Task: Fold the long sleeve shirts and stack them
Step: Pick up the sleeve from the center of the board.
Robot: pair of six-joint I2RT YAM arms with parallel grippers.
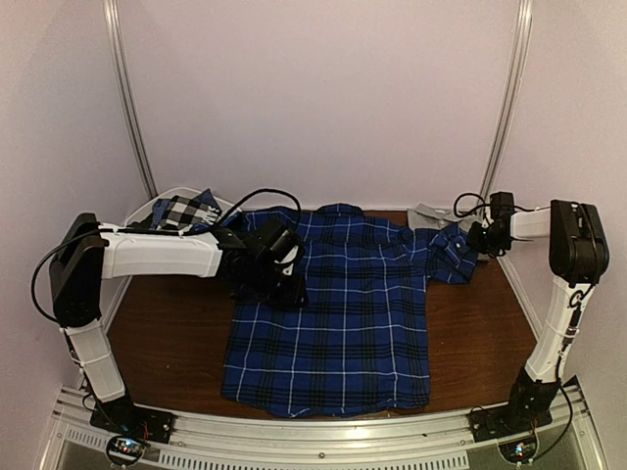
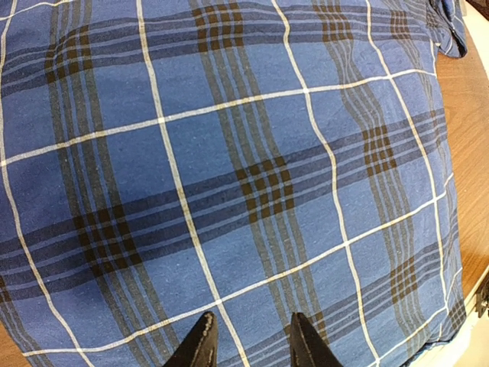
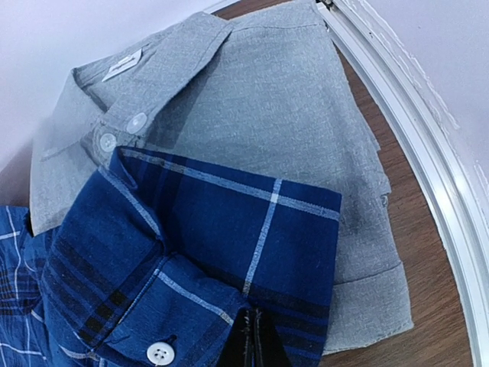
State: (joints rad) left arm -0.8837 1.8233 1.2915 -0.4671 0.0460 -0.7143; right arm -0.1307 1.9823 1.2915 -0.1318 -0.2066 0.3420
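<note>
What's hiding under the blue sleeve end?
The folded grey shirt lies there on the table. The blue cuff covers part of it, so that bit can't be seen.

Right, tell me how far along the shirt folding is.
Done: the grey shirt looks folded at the far right. In hand: the blue plaid shirt lies spread flat, unfolded; the right end effector is shut on its cuff, and the left end effector is open above its body. Left: folding and stacking it, then the black-and-white check shirt, lying in the white basket.
</note>
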